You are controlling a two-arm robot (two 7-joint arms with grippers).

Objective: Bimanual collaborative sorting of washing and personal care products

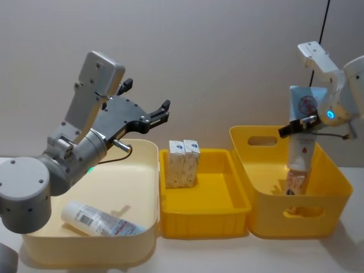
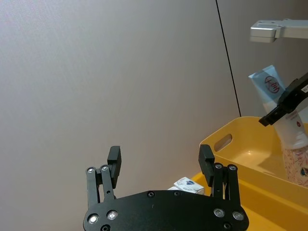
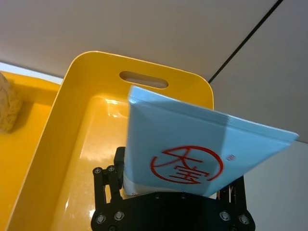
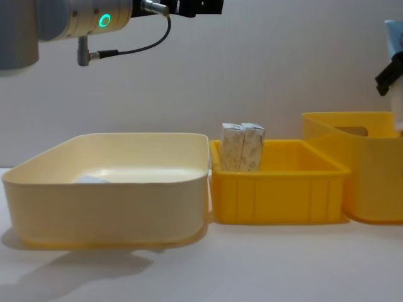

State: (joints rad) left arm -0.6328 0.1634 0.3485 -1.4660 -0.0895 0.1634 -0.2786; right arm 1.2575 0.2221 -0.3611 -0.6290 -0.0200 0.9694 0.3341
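1. Above the deep yellow tub (image 1: 267, 170), the right gripper (image 1: 301, 126) has its fingers open around a pale blue squeeze tube (image 1: 301, 128), crimped end up and white cap down, red round logo facing outward.
2. Directly below those fingers, a small printed carton (image 1: 296, 185) stands inside the deep tub, under the tube's cap.
3. The left gripper (image 1: 147, 98) is raised above the cream tub (image 1: 149, 187), fingers spread wide and holding nothing.
4. Well below the left fingers, a second squeeze tube (image 1: 96, 220) lies flat in the cream tub.
5. Between the two grippers, two white cartons (image 1: 183, 164) stand upright, touching, in the shallow yellow tray (image 1: 236, 193).
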